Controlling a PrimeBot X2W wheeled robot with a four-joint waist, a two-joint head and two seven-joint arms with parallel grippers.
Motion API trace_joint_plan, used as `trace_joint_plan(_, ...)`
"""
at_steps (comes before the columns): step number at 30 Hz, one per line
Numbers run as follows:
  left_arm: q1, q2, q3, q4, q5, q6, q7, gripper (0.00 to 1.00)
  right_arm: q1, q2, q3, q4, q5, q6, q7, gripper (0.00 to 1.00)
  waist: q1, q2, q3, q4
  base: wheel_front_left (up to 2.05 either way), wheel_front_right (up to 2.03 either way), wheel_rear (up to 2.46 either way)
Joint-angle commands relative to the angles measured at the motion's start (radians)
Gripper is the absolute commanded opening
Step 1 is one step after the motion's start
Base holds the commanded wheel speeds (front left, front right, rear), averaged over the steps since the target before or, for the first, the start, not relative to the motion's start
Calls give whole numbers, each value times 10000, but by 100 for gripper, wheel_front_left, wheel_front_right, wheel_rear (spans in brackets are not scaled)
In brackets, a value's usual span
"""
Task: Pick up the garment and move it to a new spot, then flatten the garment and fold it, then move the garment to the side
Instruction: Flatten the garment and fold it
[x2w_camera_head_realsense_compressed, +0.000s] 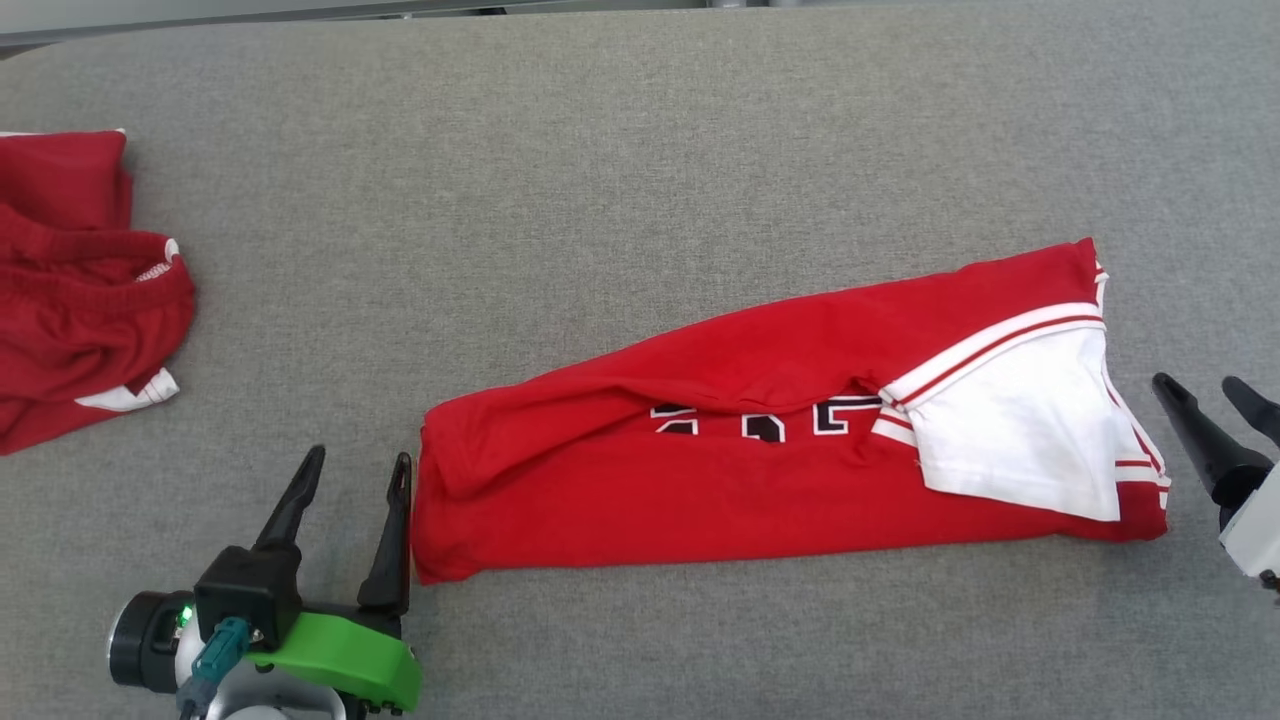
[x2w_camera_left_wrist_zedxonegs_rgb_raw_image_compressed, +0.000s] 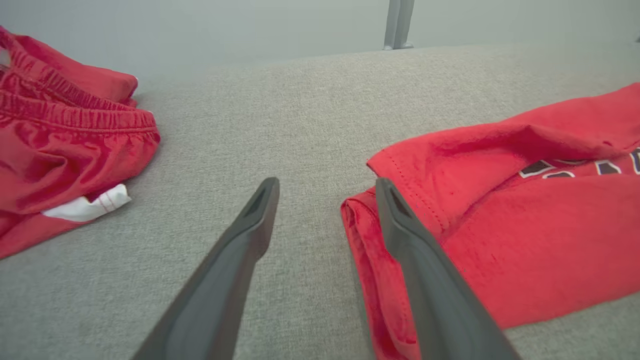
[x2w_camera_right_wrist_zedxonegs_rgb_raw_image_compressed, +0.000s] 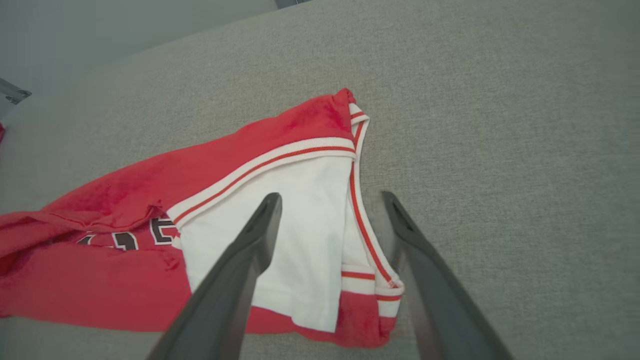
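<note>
Head view: the garment, a red shirt with white trim and dark lettering, lies folded into a long band on the grey table. It stretches between the two grippers, and neither holds it. Its plain red end lies right against the inner finger of the left gripper, whose fingers stand wide apart with bare cloth-covered table between them; whether finger and fabric touch cannot be told. The other end, with a white panel edged in red stripes, lies near the right gripper, just short of its tips. That gripper's fingers are also spread and hold nothing. A crumpled red garment lies well apart, beyond the left gripper's outer side.
</note>
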Motion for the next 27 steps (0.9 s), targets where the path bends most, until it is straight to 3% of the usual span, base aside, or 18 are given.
trace_joint_plan(1,246,-167,247,-167,1,158,-143,100,-187,-72,-69,314,-244,4,93,100,0,68,7,133,0,0,0)
trace_joint_plan(4,473,-417,702,-407,220,273,-211,100,-487,-140,-108,986,-535,4,244,100,0,68,25,359,0,0,0)
trace_joint_plan(8,723,-852,1372,-716,691,73,-210,100,-913,-290,22,2018,-872,4,273,100,0,68,62,610,0,0,0)
trace_joint_plan(13,972,-1401,2065,-712,1200,-414,-215,100,-1514,-405,359,3291,-1193,2,443,100,0,68,207,825,0,0,0)
trace_joint_plan(19,1128,-2002,2714,-379,1670,-1091,-215,100,-2030,-136,608,4665,-738,5,807,100,0,68,237,1047,0,0,0)
trace_joint_plan(20,1172,-2087,2813,-328,1737,-1204,-215,100,-2090,-77,662,4767,-492,8,796,60,0,68,209,1078,0,0,0)
trace_joint_plan(21,1212,-2179,2924,-271,1813,-1305,-215,100,-2138,10,684,4844,-173,10,761,13,0,68,165,1115,0,0,0)
trace_joint_plan(22,1263,-2282,3024,-212,1845,-1406,-216,100,-2155,51,646,4921,129,11,753,0,0,68,113,1150,0,0,0)
trace_joint_plan(27,1492,-2706,3529,139,2125,-1881,-216,100,-1961,-409,82,5140,1034,1,916,0,0,68,-159,1272,0,0,0)
